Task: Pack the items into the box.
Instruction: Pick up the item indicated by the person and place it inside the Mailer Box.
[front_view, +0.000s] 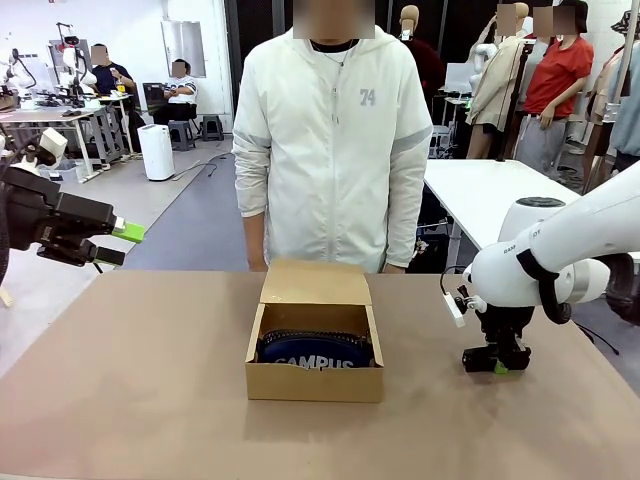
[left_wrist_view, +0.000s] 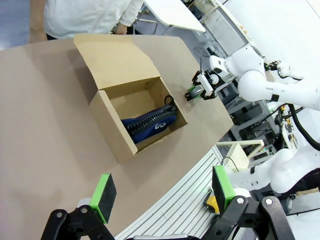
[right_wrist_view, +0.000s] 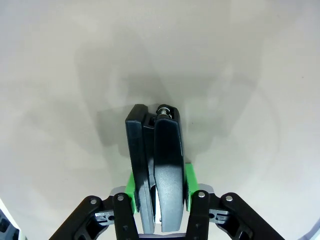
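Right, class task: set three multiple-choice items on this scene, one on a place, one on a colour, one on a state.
1. Where is the small black stapler?
A. in the brown cardboard box
B. on the table, between the right gripper's pads
C. in the person's hand

2. What colour is the zippered fabric pouch in the box?
A. red
B. navy blue
C. green

3. The left gripper is:
A. open
B. shut on the pouch
C. shut empty

Key: B, the pads flank it on the tabletop; B, blue fabric with white lettering; A, its pads stand wide apart.
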